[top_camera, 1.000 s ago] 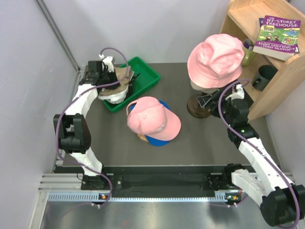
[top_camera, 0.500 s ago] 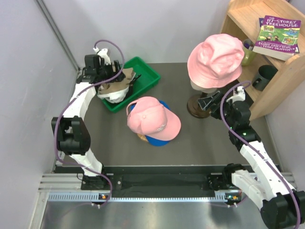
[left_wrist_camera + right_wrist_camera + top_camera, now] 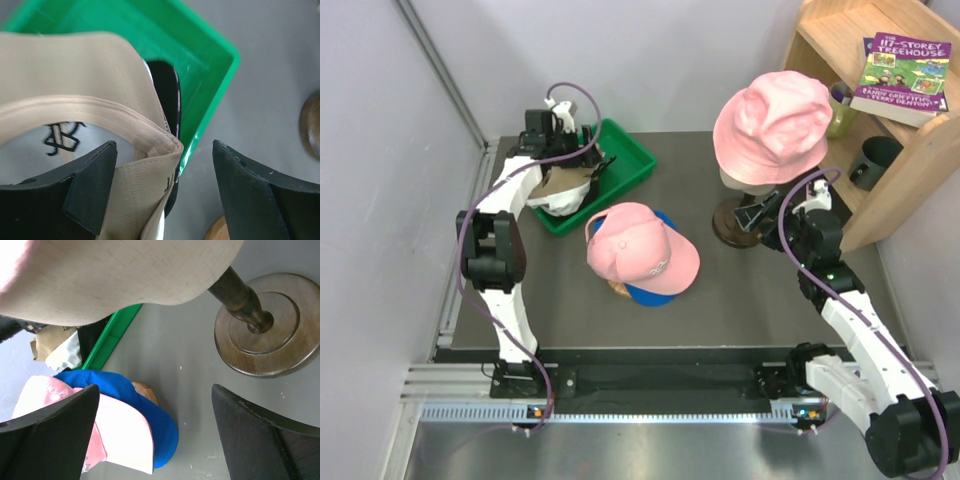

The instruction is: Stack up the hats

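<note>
Directly beneath the left gripper (image 3: 162, 150), the tan cap (image 3: 85, 75) lay in the green tray (image 3: 210, 85). Its folded rim sat between the fingers, close by the left one, and the jaws stood wide apart without pinching it. The tan cap's long axis ran roughly across the gripper's opening. I could not tell for certain which end was its peak. Just beyond it, toward the tray's far wall, the black cap (image 3: 167, 95) showed a curved peak edge. The white cap (image 3: 558, 205) lay under the tan one on the side near the arm's base.

A second earlier those jaws had been closed on the tan cap. They had since sprung open, the wrist had swung a little further over the tray, and the cap had settled lower onto the pile.

Well to the near right of the left gripper, out on the bench (image 3: 740, 290), the pink cap (image 3: 650, 250) sat on the blue cap (image 3: 655, 295). The pink cap's long axis ran diagonally and its peak seemed to point toward the right arm's base. This pair had not shifted.

The right gripper (image 3: 155, 390) hung wide open and empty. The wooden stand base (image 3: 260, 330) was just beside it and the mannequin head (image 3: 125, 275) was above. Its pose was about as before.
</note>
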Controlling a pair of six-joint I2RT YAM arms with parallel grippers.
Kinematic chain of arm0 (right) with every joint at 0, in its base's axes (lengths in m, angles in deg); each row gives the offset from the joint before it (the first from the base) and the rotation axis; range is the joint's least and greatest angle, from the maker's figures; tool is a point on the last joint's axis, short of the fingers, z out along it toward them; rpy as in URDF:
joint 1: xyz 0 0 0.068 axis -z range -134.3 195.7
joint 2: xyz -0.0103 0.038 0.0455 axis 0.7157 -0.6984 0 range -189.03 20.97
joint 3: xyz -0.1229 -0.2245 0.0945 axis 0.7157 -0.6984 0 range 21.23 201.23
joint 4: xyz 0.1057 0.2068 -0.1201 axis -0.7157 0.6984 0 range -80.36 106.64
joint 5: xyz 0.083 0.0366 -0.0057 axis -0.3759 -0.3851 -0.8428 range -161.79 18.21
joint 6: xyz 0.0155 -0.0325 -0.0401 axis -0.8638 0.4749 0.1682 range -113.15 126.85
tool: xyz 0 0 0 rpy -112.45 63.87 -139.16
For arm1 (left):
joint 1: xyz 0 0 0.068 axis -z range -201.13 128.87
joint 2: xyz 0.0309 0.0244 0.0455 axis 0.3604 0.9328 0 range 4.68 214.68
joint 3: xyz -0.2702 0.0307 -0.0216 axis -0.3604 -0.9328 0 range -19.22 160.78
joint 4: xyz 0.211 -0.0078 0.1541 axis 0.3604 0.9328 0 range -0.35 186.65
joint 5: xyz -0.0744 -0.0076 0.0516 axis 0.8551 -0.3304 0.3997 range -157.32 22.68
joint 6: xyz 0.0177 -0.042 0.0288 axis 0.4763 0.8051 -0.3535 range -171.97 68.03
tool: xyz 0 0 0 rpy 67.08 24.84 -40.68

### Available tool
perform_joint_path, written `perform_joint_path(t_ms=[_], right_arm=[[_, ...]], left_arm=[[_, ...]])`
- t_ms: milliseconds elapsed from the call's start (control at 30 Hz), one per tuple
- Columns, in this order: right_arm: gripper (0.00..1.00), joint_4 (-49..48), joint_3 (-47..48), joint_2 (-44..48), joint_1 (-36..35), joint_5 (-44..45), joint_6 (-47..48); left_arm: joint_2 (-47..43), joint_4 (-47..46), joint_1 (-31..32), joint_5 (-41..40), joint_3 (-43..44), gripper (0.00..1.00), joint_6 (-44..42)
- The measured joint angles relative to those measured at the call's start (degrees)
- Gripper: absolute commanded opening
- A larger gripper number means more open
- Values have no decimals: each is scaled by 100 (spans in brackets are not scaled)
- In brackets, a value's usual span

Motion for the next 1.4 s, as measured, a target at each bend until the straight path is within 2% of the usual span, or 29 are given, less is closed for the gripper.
perform_joint_path(t_ms=[233,267,500,767,1033,1400], right_arm=[[93,0,0,-24,42,0,-2],[93,-2,0,-28,46,0,-2],[93,-2,0,-87,48,-2,-4],[93,-2,0,-87,50,-2,-4],[93,0,0,-15,70,0,-7],[92,4,0,310,72,4,-9]], left_arm=[[76,219,81,-203,-50,39,-330],[74,219,81,-238,-57,27,-354],[-33,212,109,-389,-195,0,-398],[-402,98,90,-745,-166,0,-391],[-643,118,63,-848,376,0,-490],[-1217,-61,70,-997,-59,0,-588]])
